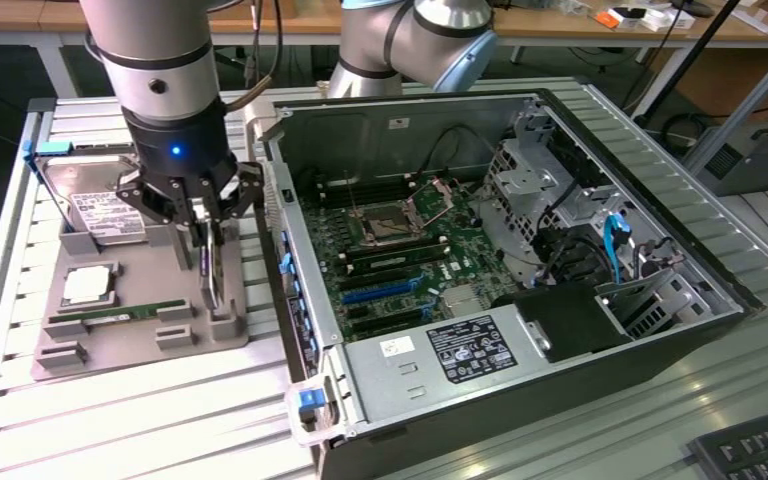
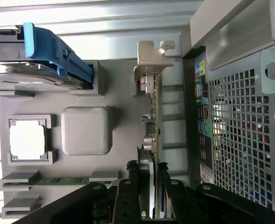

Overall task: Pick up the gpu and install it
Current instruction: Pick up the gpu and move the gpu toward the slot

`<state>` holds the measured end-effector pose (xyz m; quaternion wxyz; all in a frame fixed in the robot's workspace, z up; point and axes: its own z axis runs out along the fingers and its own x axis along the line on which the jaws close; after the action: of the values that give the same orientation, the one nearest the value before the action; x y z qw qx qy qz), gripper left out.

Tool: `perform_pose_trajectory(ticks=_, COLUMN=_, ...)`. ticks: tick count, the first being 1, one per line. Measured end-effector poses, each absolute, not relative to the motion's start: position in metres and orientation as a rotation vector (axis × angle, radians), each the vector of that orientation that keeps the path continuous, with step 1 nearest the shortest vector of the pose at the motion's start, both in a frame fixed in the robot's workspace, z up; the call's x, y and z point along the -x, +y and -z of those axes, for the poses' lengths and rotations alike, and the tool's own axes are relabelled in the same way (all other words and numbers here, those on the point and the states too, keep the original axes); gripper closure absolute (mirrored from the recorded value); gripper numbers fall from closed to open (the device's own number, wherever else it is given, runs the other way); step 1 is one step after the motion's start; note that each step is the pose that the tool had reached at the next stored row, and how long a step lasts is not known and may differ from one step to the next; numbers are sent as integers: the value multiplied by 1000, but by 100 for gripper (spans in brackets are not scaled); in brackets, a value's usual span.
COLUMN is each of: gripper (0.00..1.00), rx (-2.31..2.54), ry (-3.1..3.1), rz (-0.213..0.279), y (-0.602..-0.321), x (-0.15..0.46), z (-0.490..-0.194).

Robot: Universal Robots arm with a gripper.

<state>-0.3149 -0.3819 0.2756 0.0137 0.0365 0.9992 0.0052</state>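
Note:
The gpu (image 1: pixel 208 268) is a thin dark card standing on edge over the grey parts holder (image 1: pixel 131 350), beside the open computer case (image 1: pixel 544 330). My gripper (image 1: pixel 207 235) comes straight down onto its top edge. In the wrist view the gpu (image 2: pixel 150 116) runs away from the gripper (image 2: pixel 149 186) with its grey metal bracket at the far end, and the two black fingers (image 2: pixel 126 196) press against its two faces. I cannot tell whether its lower edge still rests in the holder's slot.
The holder also carries a hard drive (image 1: pixel 97 212) in a blue caddy, a processor (image 1: pixel 87 285) and a green memory stick (image 1: pixel 117 315). The case lies open with its motherboard (image 1: pixel 398 250) and blue slots (image 1: pixel 377 290) exposed. A keyboard (image 1: pixel 758 450) sits at the exterior view's lower right.

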Motion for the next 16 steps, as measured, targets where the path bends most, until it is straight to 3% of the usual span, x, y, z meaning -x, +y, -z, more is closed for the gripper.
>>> perform_pose_trajectory(ticks=16, gripper=73, rx=-114, ry=3112, rz=-17, y=-382, x=315, z=-286)
